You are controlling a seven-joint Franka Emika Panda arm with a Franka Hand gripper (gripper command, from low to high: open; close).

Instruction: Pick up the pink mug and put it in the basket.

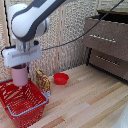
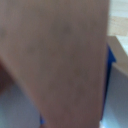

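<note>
In the exterior view my gripper [image 1: 20,67] is shut on the pink mug [image 1: 20,77] and holds it upright in the air. The mug hangs over the far part of the red mesh basket [image 1: 31,110], which stands on the wooden floor at the exterior view's lower left. The mug's base is about level with the basket's rim. In the wrist view the pink mug [image 2: 60,60] fills nearly the whole picture, blurred, with a blue fingertip [image 2: 111,56] showing at its edge.
A low red bowl [image 1: 61,78] sits on the floor to the exterior view's right of the basket. A yellow-brown packet [image 1: 43,81] stands right beside the basket. A dark wooden drawer unit [image 1: 107,45] stands at the exterior view's right. A wicker screen is behind.
</note>
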